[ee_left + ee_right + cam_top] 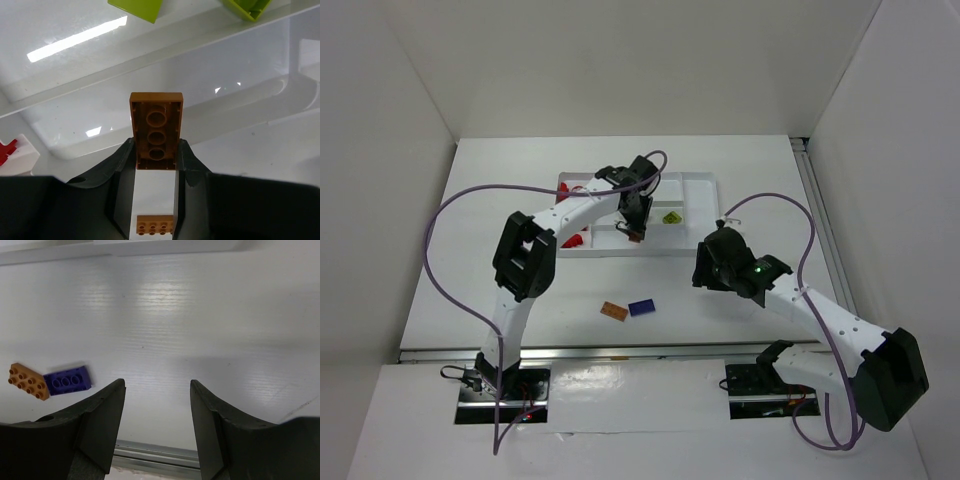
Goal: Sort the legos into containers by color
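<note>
Clamped in the left gripper (156,156): one brown-orange brick (156,127), jaws closed tight against its two long sides near the wrist end, with most of the length jutting free. Long axis in line with the fingers, pointing down and away into the white tray (698,180). Hollow underside turned to the wrist camera, with three round tubes in a row inside a thin rectangular rim. Hanging over a near compartment with a rounded corner and a glossy, light-streaked plastic floor; hard to tell whether touching that floor or just above it. Beyond one low divider wall, two lime green pieces (136,7), angular and matte, cut off by the top edge of the wrist view. From above, two red bricks (575,240) in the tray's left part, one near and one far. Out on the table (200,315), well apart from the tray and close to the front edge: a second brown-orange brick (28,381), studs up in two rows, long axis slanting. Just beside it, a single blue-purple brick (67,381), underside up with three round tubes, long axis roughly along the table's edge. Spread wide and gripping nothing: the right gripper (157,390), with black wedge-shaped fingers above finely ribbed white table, to the right of those two bricks.
</note>
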Controlling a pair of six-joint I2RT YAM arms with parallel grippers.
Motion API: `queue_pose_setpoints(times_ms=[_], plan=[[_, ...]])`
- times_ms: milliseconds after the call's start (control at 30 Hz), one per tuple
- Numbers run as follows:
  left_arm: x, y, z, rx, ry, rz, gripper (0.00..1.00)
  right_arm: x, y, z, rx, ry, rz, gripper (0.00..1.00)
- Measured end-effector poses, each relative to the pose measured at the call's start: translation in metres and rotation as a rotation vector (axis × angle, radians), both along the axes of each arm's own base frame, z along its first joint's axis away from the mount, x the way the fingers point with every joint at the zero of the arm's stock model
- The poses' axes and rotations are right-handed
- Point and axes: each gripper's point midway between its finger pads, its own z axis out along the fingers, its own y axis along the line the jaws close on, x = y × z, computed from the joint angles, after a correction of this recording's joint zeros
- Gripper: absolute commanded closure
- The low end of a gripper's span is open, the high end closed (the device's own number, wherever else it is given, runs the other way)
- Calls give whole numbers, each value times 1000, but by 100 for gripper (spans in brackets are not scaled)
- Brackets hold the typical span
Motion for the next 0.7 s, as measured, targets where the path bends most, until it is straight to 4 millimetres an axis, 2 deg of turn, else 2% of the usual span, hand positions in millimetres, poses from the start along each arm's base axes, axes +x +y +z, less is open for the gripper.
queue_pose_setpoints(times_ms=[167, 233, 267, 367, 533, 667, 700], plan=[[0, -1, 0, -2, 1, 3, 75, 0, 0, -1, -3, 3, 0, 38], [0, -1, -1, -1, 1, 4, 53, 0, 0, -1, -4, 4, 0, 38], [0, 0, -2, 0, 1, 5, 50, 0, 0, -2, -4, 5, 0, 38], [-3, 3, -7, 13, 8, 5, 27, 0, 0, -2, -5, 5, 1, 37], [-8, 10, -9, 33, 14, 13, 20, -3, 5, -6, -22, 18, 49, 32], [-9, 13, 12, 22, -16, 17, 20, -10, 26, -13, -57, 37, 182, 26], [-9, 14, 18, 17, -28, 18, 20, -13, 33, -14, -64, 40, 224, 22]])
